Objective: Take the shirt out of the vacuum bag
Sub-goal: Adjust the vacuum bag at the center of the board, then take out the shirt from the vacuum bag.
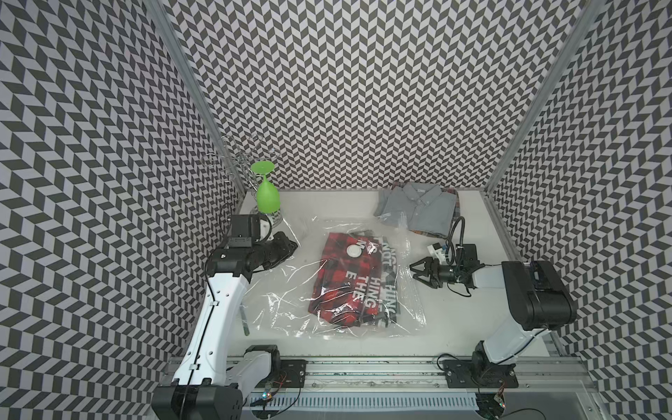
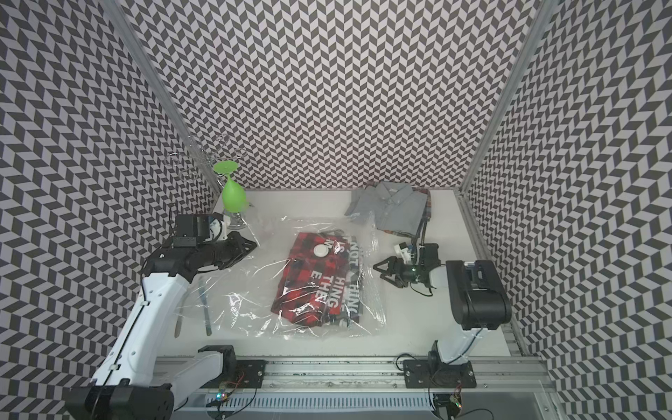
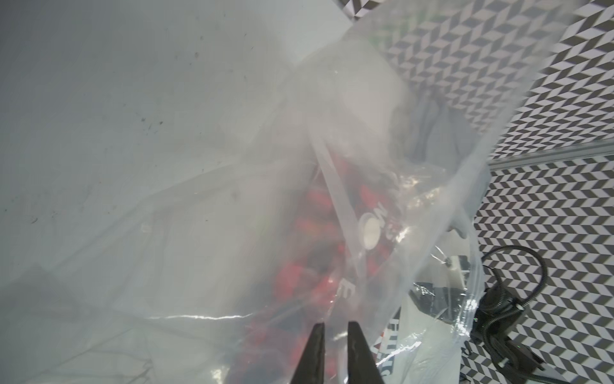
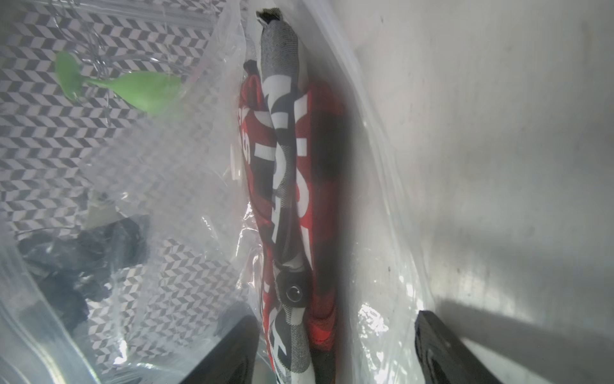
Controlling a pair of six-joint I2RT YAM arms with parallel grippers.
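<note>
On the white desk (image 1: 327, 203), the crinkly clear plastic vacuum bag (image 1: 283, 291) holds a red-black plaid shirt (image 1: 338, 287) — left gripper (image 3: 336, 327) narrowly parted, right gripper (image 1: 413, 272) wide open.

White table (image 1: 345, 205) in front of me is carrying 3 loads. Vacuum bag (image 1: 283, 291) is lying flat mid-table, red plaid shirt (image 1: 338, 283) inside. Folded grey shirt stack (image 1: 422, 209) is sitting in the far corner on my right. Wire rack (image 1: 275, 217) is standing in the far corner on my left.
</note>
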